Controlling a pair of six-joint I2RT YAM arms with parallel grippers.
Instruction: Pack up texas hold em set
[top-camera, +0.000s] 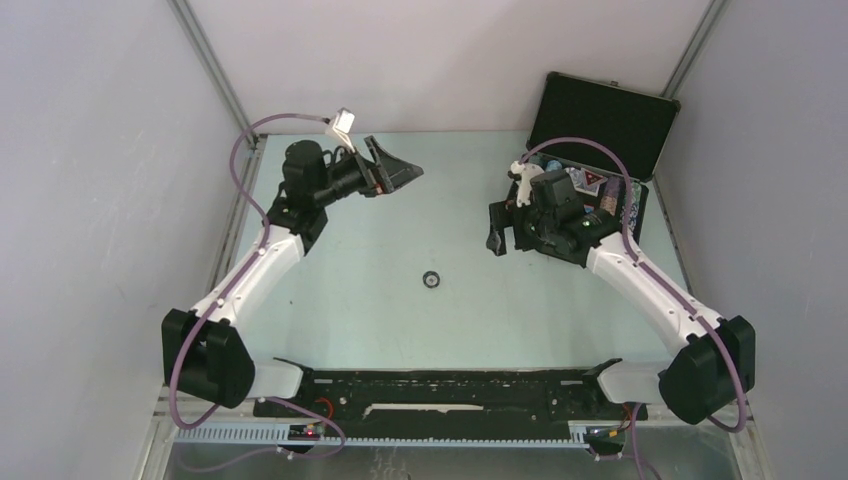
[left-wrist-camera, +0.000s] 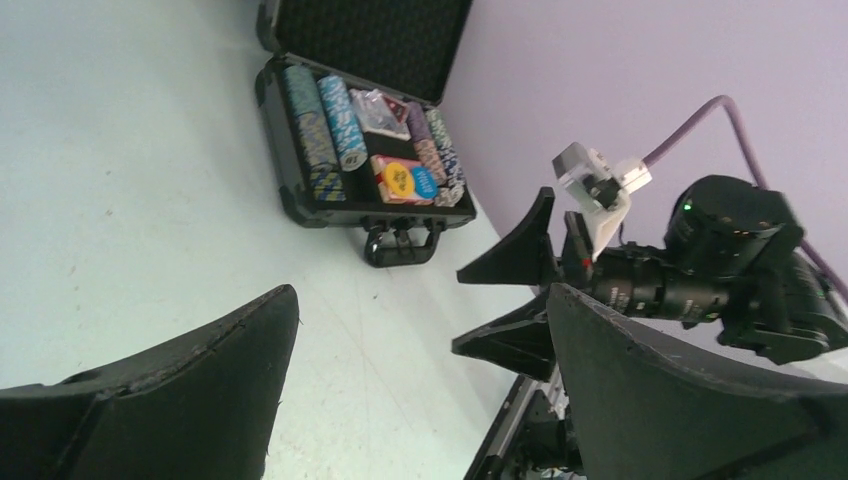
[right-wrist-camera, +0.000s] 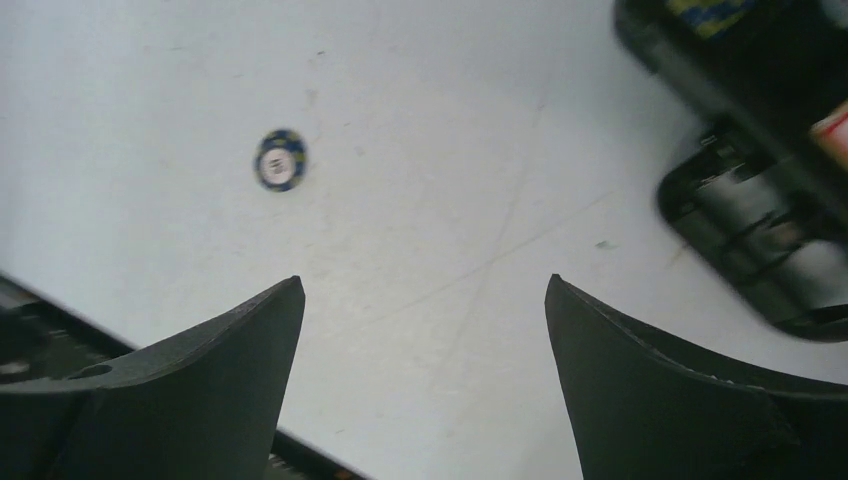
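Top external view: open case (top-camera: 600, 118) at upper right of the worktop (top-camera: 380, 320), one loose chip (top-camera: 432, 279) at centre; left end effector (top-camera: 398, 172) and right end effector (top-camera: 500, 228) both spread wide, empty

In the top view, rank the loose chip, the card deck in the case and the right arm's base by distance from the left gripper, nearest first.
1. Loose chip: mid-table, toward the near edge from the left gripper.
2. Card deck: inside the open case, on the far right.
3. Right arm's base: at the near right corner.
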